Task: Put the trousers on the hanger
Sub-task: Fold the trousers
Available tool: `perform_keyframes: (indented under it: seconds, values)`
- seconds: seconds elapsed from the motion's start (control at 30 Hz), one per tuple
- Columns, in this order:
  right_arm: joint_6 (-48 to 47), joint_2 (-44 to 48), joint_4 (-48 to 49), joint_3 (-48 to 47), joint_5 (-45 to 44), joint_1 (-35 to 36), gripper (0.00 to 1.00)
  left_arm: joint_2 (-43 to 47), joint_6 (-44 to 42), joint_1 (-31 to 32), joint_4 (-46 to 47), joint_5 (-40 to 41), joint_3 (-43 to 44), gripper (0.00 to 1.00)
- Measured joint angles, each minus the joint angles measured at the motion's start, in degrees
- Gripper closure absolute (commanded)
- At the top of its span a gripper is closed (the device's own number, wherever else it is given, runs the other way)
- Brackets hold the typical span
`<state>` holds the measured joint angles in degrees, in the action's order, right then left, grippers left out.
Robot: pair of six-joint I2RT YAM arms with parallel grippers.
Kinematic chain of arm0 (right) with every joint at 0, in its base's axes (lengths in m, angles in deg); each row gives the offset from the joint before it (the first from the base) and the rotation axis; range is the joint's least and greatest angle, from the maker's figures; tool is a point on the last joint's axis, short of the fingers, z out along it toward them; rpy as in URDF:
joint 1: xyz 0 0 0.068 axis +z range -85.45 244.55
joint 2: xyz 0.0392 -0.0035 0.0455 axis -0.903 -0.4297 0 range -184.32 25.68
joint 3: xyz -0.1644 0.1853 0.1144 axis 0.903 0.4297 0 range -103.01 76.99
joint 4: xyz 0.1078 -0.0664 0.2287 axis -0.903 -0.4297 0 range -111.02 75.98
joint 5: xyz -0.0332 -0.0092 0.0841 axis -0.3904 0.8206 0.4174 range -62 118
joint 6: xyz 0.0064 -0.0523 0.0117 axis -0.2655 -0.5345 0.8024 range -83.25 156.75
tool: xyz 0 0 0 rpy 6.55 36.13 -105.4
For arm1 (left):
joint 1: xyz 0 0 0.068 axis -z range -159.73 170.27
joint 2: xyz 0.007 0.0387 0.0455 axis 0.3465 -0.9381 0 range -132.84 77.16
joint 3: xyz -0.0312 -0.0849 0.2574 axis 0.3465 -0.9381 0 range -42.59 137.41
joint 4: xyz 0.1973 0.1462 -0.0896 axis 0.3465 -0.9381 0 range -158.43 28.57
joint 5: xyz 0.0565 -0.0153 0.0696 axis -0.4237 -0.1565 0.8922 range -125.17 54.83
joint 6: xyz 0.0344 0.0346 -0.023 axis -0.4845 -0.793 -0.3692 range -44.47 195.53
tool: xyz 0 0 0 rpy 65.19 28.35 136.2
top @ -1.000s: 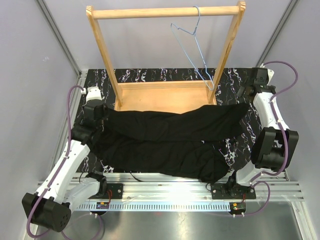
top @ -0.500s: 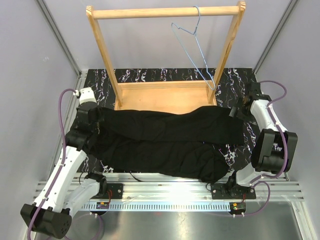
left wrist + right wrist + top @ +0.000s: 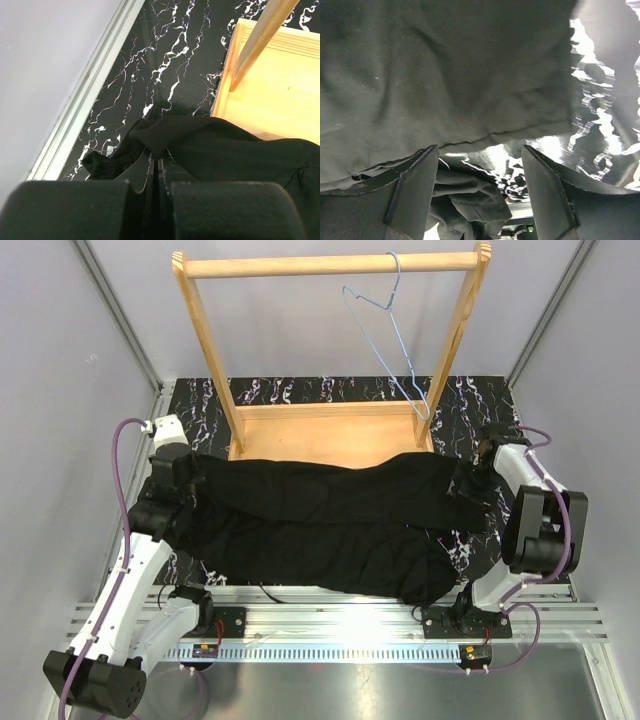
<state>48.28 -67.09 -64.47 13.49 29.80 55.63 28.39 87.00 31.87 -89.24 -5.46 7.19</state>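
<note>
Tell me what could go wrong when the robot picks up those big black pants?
1. The left gripper pinches only a small fold at the corner of the trousers, so lifting might pull it free.
2. The right gripper is open over an edge with bunched cloth below, so it may catch just one layer.
3. The hanger is thin wire hanging tilted on the rack, so a bump could swing it off.
</note>
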Motion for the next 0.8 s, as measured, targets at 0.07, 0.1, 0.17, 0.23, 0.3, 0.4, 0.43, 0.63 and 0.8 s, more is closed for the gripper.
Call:
perform_keyframes:
  seconds: [0.07,0.1,0.17,0.23,0.3,0.4,0.43,0.63,0.8]
  values:
    - [-0.2,-2.4,0.0,0.0,1.0,0.3,0.27,0.0,0.2,-0.1,0.0,0.0,0.0,1.0]
    - [-0.3,-3.9,0.0,0.0,1.3,0.5,0.27,0.0,0.2,-0.2,0.0,0.0,0.0,1.0]
    - [-0.4,-6.2,0.0,0.0,1.9,0.8,0.26,0.0,0.2,-0.3,0.0,0.0,0.0,1.0]
    - [-0.6,-7.1,-0.2,0.0,2.0,1.0,0.25,0.0,0.2,-0.4,0.0,0.0,0.0,1.0]
    - [-0.7,-7.2,-0.4,-0.1,1.9,1.0,0.28,0.0,0.2,-0.5,0.0,-0.1,0.0,1.0]
    - [-0.8,-8.2,-0.7,-0.8,1.7,1.0,0.33,0.0,0.2,-0.7,0.0,-0.2,0.0,1.0]
    - [-0.9,-8.9,-0.9,-1.2,1.7,1.0,0.34,0.0,0.2,-0.8,0.0,-0.2,0.0,1.0]
    - [-1.3,-13.4,-1.6,-3.0,1.5,1.0,0.46,0.0,0.2,-0.9,0.0,-0.2,0.0,1.0]
    - [-2.6,-15.1,-2.8,-4.7,1.2,1.0,1.0,0.0,0.2,-1.0,0.0,-0.2,0.0,1.0]
